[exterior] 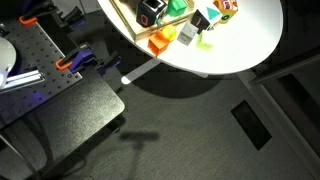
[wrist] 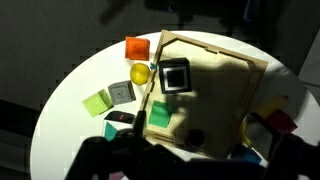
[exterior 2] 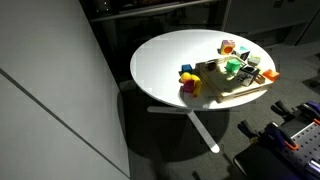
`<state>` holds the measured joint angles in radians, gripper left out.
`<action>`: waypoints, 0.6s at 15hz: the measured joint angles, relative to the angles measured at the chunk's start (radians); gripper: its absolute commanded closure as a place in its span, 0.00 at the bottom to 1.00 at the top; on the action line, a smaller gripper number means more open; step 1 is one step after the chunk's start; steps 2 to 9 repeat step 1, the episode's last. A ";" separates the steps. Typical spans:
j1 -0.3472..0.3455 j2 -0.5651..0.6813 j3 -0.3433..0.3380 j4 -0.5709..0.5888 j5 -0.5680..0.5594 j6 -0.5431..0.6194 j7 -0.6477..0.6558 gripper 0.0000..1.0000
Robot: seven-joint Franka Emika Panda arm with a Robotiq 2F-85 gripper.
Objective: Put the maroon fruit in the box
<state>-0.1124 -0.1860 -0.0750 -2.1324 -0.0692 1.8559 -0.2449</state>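
In the wrist view the box (wrist: 215, 90), shallow with a pale tan rim, lies on the white round table (wrist: 70, 110). A small dark round thing (wrist: 195, 138) rests on the box floor near its close edge, deep in shadow. It looks like the maroon fruit, but its colour does not show. My gripper (wrist: 195, 126) hangs high above the table. The two dark fingers stand wide apart at the bottom left and right, with nothing between them. The box also shows in both exterior views (exterior: 127, 16) (exterior 2: 240, 92); the gripper does not.
A black-and-white cube (wrist: 175, 77) and a green block (wrist: 160, 115) lie in the box. An orange wedge (wrist: 137, 47), a yellow ball (wrist: 139, 73), a grey cube (wrist: 120, 93) and a light green piece (wrist: 97, 103) lie beside it. A reddish block (wrist: 282, 122) sits at the right.
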 measured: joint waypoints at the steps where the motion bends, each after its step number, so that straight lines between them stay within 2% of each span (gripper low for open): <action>1: 0.000 0.003 0.000 0.000 0.000 0.000 0.000 0.00; 9: 0.000 0.003 0.000 0.000 0.000 0.000 0.000 0.00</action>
